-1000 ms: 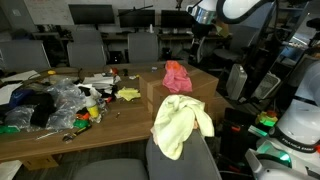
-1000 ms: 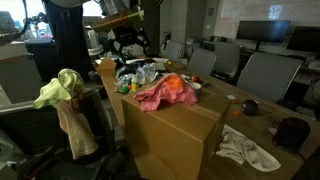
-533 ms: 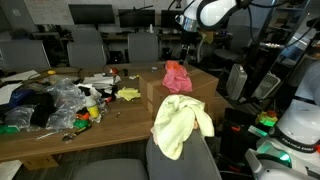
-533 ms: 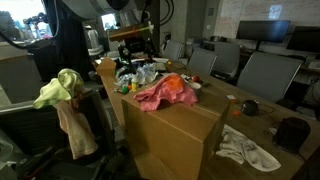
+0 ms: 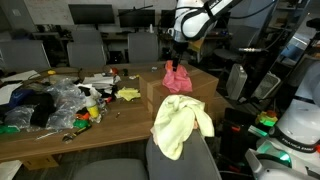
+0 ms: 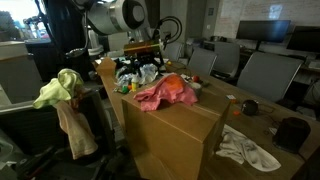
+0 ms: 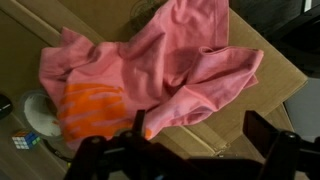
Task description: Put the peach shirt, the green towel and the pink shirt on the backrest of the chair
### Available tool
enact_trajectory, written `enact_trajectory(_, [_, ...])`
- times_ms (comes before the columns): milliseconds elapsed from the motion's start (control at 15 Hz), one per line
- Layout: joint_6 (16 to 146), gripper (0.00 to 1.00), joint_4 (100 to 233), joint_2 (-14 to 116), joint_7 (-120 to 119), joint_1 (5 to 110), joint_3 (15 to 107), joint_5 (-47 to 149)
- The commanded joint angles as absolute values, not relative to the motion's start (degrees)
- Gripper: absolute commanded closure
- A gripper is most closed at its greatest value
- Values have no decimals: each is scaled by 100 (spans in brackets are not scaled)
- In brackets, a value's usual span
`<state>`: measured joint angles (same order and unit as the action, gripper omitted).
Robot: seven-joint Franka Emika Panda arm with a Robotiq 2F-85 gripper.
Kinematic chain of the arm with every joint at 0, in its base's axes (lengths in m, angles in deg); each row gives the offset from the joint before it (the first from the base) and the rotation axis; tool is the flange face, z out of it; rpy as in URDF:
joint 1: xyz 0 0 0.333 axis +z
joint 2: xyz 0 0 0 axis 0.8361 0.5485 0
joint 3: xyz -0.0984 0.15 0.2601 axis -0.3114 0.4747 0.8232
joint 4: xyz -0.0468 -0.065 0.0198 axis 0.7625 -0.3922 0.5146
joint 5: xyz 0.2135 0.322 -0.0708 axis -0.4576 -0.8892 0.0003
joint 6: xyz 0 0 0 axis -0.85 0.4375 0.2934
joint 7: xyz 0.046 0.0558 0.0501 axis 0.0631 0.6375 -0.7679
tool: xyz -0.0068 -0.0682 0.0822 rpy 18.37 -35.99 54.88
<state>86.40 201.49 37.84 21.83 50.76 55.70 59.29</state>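
The gripper (image 7: 195, 132) is spread wide and holds nothing. In the wrist view its two dark fingers (image 7: 272, 140) stand well apart at the lower edge. It hangs over the pink shirt (image 7: 165, 65) and does not touch it; the second exterior view shows a gap of open air between the tool (image 5: 178, 50) and the cloth.

The pink shirt is bunched up on top of a cardboard box (image 7: 272, 62), with an orange print (image 7: 95, 110) facing upward. Bare cardboard shows at the box's corners on either side of the shirt, so those edges are free. On one side the cloth runs right to the box's edge, and a Rubik's cube (image 7: 25, 140) sits lower down just past that edge.

In an exterior view the box (image 5: 158, 96) stands at the end of the worktop (image 5: 60, 140) nearest the chair. The other end of the worktop is crowded with a heap of plastic bags and small items (image 5: 55, 100). Only a narrow bare strip runs along the near edge.

The green towel (image 5: 182, 125) is draped over the backrest of the chair (image 5: 185, 165), just off the worktop's corner. In an exterior view a peach shirt (image 6: 72, 128) hangs beneath the towel on the same backrest, well apart from the box. A white cloth (image 6: 250, 148) lies crumpled on the worktop beside the box.
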Motion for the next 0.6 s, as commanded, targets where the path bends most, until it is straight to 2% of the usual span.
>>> enact_trajectory(0, [8618, 0, 19599, 4301, 2450, 4967, 5699, 5459])
enact_trajectory(533, [8426, 0, 19023, 5107, 2473, 4785, 5837, 5040])
